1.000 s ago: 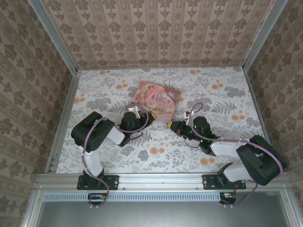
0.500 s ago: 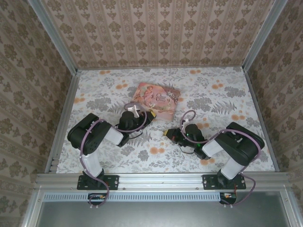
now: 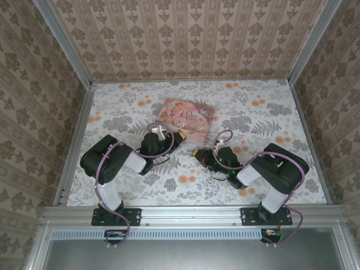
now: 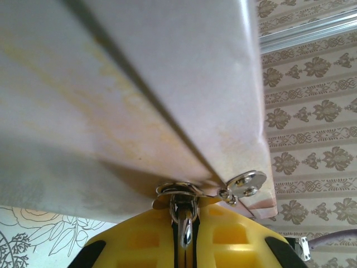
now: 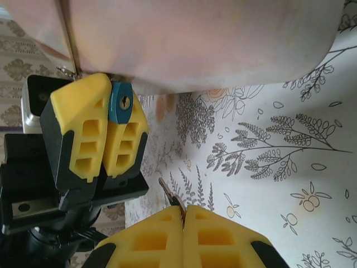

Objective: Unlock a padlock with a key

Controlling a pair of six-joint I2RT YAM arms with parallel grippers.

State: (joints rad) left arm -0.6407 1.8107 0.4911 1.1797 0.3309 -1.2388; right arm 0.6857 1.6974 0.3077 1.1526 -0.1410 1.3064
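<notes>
The padlock (image 5: 120, 104) is a small teal-blue block with its keyhole facing my right wrist camera. My left gripper (image 5: 109, 95) is shut on it, right against the lower side of the pink tin (image 3: 187, 117). In the left wrist view its silvery shackle (image 4: 186, 226) sits between the yellow fingers (image 4: 139, 240), hooked into the tin's metal hasp (image 4: 178, 192). My right gripper (image 5: 184, 211) is shut on the key (image 5: 167, 191), whose thin blade sticks out up and left towards the padlock, a short gap away. From above, the left gripper (image 3: 179, 136) and right gripper (image 3: 197, 153) are close together below the tin.
The tin's pale side wall (image 4: 139, 84) looms close over the left fingers, with a round hinge plate (image 4: 248, 184) at its corner. The floral tabletop (image 5: 279, 156) lies to the right of the key. Patterned walls and metal rails (image 3: 73, 135) enclose the table.
My right arm has folded back and its gripper with the key has shifted left, closer to the padlock. The left gripper has risen slightly and stays on the padlock at the tin.
</notes>
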